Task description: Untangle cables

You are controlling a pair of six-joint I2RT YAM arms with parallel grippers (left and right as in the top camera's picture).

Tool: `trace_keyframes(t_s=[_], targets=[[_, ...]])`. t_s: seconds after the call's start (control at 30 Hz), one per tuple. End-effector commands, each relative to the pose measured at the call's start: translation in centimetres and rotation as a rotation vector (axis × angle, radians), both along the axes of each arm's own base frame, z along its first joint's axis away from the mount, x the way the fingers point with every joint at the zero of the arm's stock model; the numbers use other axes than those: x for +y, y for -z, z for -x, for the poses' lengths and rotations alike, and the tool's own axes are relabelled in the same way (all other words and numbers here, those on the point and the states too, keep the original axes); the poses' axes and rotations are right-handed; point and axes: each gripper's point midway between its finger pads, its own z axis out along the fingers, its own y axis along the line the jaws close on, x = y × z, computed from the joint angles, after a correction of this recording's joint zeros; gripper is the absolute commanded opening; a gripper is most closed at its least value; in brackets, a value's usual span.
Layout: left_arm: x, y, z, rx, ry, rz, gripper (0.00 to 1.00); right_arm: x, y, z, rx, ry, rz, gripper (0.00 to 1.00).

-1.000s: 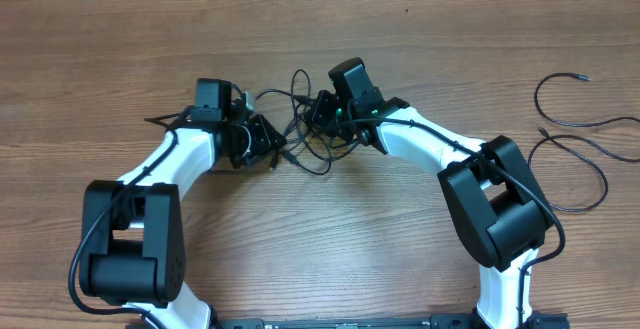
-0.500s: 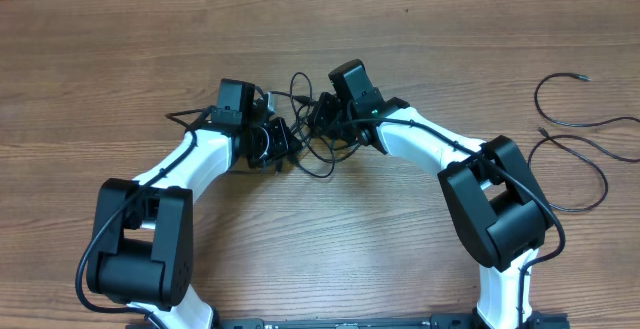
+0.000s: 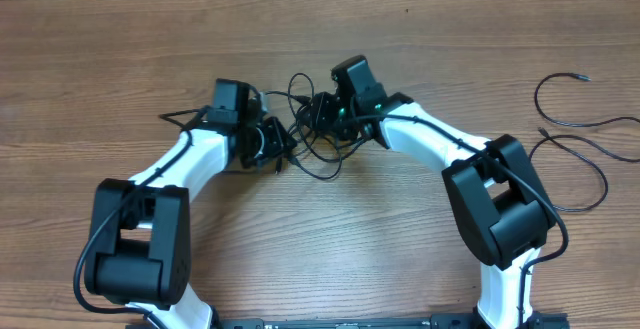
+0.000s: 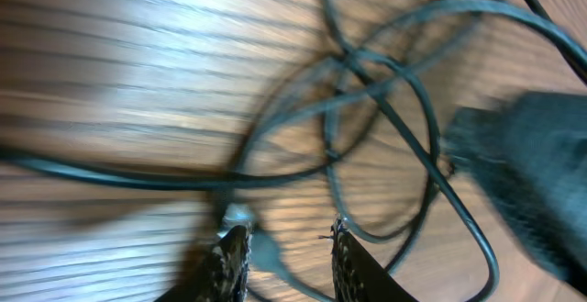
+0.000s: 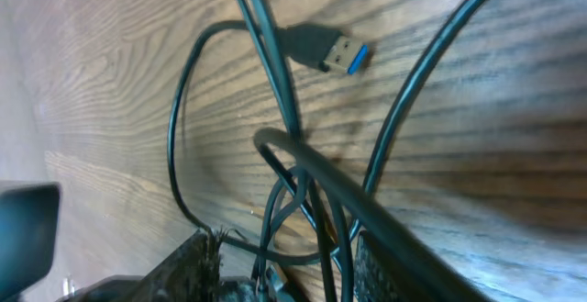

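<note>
A knot of thin black cables lies on the wooden table between my two grippers. My left gripper sits at the knot's left edge. In the left wrist view its jaws stand apart, and one strand with a small plug runs loosely between them. My right gripper is at the knot's upper right. Its jaws are open, with several strands passing between the fingers and none pinched. A USB plug with a blue tongue lies just ahead of it.
Two separate loose black cables lie at the far right of the table, one curled at the upper right and one looped below it. The right gripper's dark body shows close by in the left wrist view.
The left arm has moved right, up against the knot. The right gripper's jaws have opened, letting go of the strands, and the knot has shifted slightly.
</note>
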Motion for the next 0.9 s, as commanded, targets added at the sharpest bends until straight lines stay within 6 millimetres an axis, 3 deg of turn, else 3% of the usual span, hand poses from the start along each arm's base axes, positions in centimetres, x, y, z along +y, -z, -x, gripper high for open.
trace_keyframes(t_s=[0.0, 0.1, 0.2, 0.5, 0.87], targets=[[2.3, 0.7, -0.3, 0.027, -0.063, -0.003, 0.3, 0.0, -6.1, -1.7, -0.103, -0.022, -0.067, 0.48], [3.8, 0.7, -0.5, 0.035, -0.102, 0.001, 0.3, 0.3, -7.4, -1.6, -0.136, -0.048, -0.064, 0.5], [4.9, 0.7, -0.7, 0.039, -0.132, 0.002, 0.31, 0.9, -7.1, -1.1, -0.135, -0.059, -0.055, 0.56], [5.4, 0.8, -0.8, 0.042, -0.146, -0.003, 0.34, 2.5, -3.1, -0.5, -0.175, -0.023, 0.125, 0.58], [5.5, 0.8, -0.8, 0.038, -0.147, -0.005, 0.38, 4.8, 1.0, -0.3, -0.208, -0.024, 0.189, 0.48]])
